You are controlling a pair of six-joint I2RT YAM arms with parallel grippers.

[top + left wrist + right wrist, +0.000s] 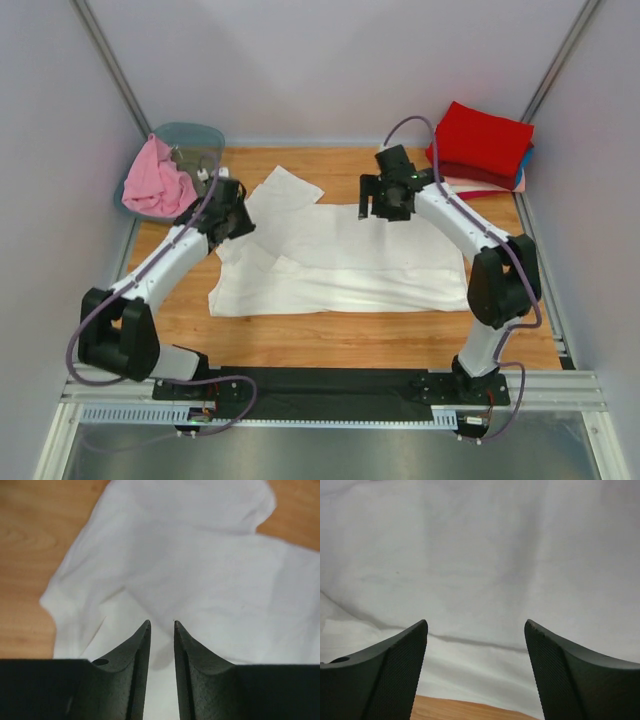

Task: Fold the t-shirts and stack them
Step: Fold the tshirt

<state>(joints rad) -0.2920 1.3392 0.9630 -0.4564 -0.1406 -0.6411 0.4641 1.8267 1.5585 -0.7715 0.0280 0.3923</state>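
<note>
A large white t-shirt (340,262) lies spread on the wooden table (300,335), its left part folded over with a sleeve (285,188) pointing to the back. My left gripper (238,226) hovers over the shirt's left edge. In the left wrist view its jaws (162,624) stand a narrow gap apart with only white cloth (210,575) below. My right gripper (384,210) hangs over the shirt's back edge. It shows wide open (476,625) above the white cloth (480,555), holding nothing. A pink t-shirt (155,185) hangs over the tub. A folded red t-shirt (485,140) tops the stack at the back right.
The translucent grey-green tub (192,132) stands at the back left corner. Under the red shirt, blue (527,158) and pale peach (480,185) edges show in the stack. Grey walls close in the back and both sides. Bare wood (470,711) shows at the shirt's edge.
</note>
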